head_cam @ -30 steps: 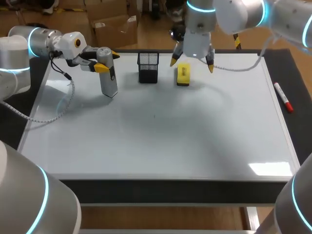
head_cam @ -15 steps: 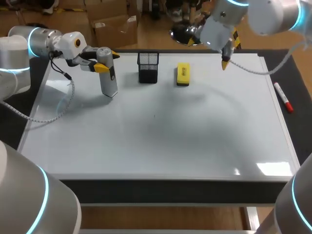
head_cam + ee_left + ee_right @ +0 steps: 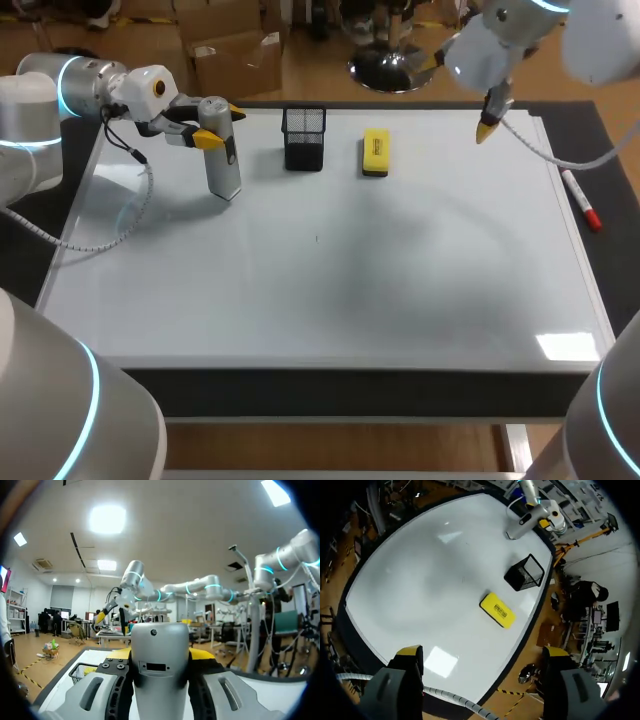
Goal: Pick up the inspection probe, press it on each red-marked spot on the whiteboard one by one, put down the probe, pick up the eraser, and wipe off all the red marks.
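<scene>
Two grippers, two states. Left gripper is clamped on the inspection probe, a silver cylinder standing near-upright at the whiteboard's 10 o'clock corner; whether its lower end touches the board I cannot tell from the head view. Right gripper hangs above the far edge at about 1 o'clock, fingers spread wide, nothing between them.

Left wrist view: probe fills the space between the yellow pads, one pressed on each side. This confirms the grip but hides the board beneath. Only a corner of the mesh holder shows beside the fingers.

Right wrist view: looks down on the whole whiteboard, own gripper open over its rim. Eraser lies flat just ahead of the fingers. The mesh holder stands beyond it, the probe farther still.

Head view only: yellow eraser lies at 12 o'clock, clear of both grippers. Black mesh holder stands at its 9 o'clock, between eraser and probe. Red-capped marker lies off the board's edge at 3 o'clock.
</scene>
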Motion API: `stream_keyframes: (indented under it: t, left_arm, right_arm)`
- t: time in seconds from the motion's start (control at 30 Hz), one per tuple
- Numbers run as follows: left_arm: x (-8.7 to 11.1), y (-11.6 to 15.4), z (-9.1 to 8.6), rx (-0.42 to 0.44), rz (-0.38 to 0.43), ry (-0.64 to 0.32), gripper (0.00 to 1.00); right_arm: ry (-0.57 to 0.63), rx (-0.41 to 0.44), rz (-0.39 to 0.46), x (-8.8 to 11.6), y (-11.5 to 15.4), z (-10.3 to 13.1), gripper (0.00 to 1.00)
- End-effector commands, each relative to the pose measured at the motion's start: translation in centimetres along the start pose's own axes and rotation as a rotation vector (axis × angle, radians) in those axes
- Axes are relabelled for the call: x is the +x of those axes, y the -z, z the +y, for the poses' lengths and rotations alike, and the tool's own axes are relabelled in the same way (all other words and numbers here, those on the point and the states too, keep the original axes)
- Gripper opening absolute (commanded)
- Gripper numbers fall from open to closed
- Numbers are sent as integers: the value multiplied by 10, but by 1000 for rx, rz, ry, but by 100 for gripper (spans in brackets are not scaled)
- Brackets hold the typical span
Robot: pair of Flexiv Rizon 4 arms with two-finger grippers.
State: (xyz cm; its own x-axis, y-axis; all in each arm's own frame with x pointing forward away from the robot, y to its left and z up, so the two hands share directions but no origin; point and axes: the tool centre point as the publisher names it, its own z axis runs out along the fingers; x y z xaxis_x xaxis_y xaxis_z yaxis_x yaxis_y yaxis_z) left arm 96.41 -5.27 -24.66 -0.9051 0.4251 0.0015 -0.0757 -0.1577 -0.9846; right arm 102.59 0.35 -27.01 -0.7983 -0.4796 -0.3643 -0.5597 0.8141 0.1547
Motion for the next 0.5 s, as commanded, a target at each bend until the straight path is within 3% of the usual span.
stream_keyframes:
  t: [0.03, 0.5]
  left_arm:
    - [-1, 0, -1, -1, 4, 1, 0]
    - [-1, 0, -1, -1, 4, 1, 0]
  right_arm:
    - [-78, -30, 42, -8, 12, -4, 100]
    - [-120, -62, -4, -11, 26, -1, 100]
